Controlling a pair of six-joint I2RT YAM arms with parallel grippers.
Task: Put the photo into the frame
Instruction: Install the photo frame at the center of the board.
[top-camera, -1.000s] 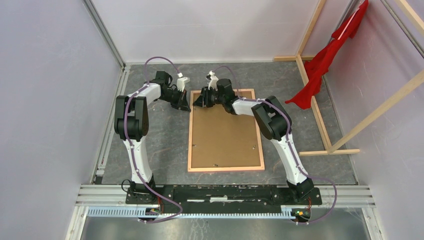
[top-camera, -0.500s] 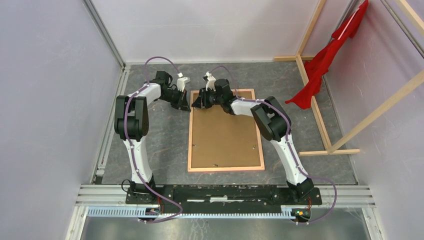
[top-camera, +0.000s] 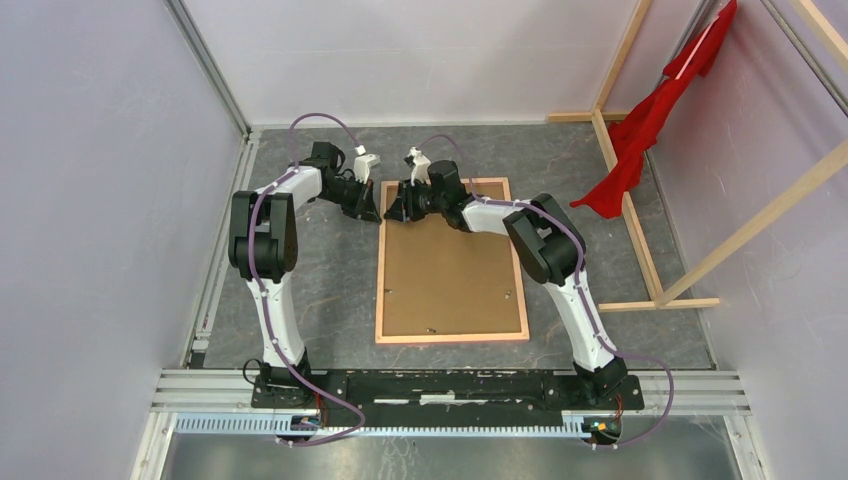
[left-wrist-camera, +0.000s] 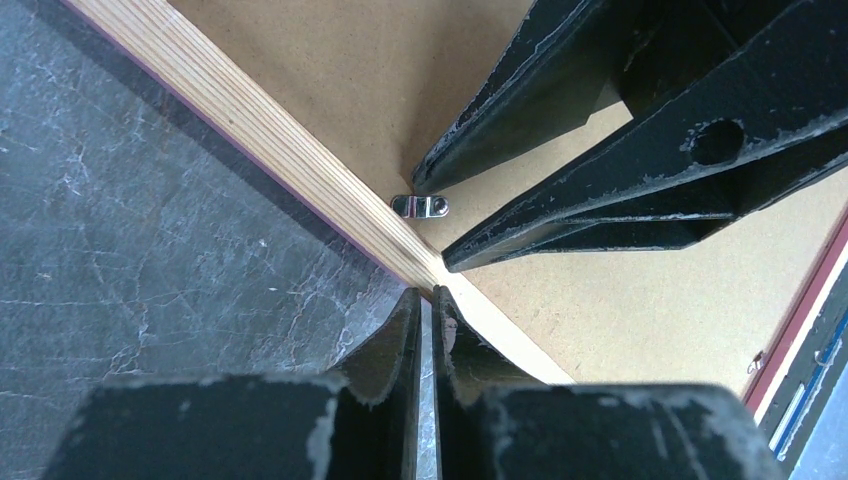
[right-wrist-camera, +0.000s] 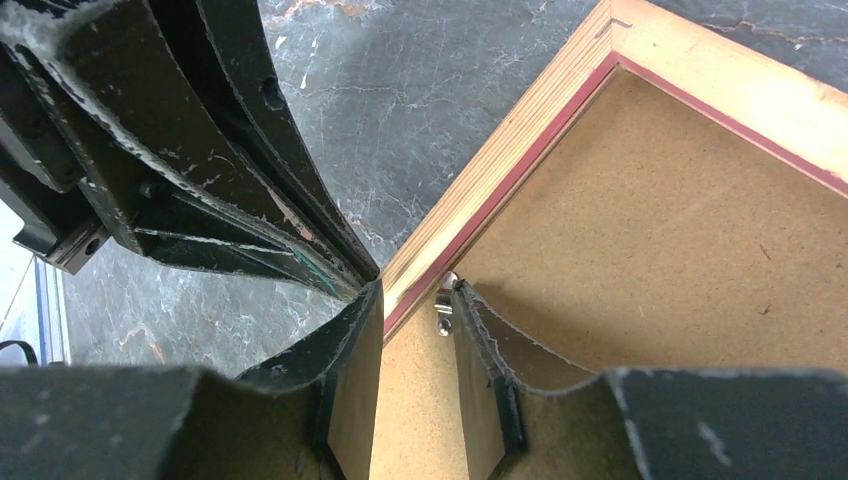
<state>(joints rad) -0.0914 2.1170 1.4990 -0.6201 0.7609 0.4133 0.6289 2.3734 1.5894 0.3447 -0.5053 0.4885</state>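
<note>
Photo (top-camera: 450, 270) lies face down inside the frame (top-camera: 452, 338), brown back up, the frame flat on the grey desk (top-camera: 320, 280) between the arms. Both end effectors meet at the frame's far left corner. The left end effector (left-wrist-camera: 425, 295) is closed with nothing between its fingers, tips against the frame's outer edge. The right end effector (right-wrist-camera: 418, 290) stands partly open over the inner edge, fingers either side of a small metal clip (right-wrist-camera: 443, 300), not gripping it.
</note>
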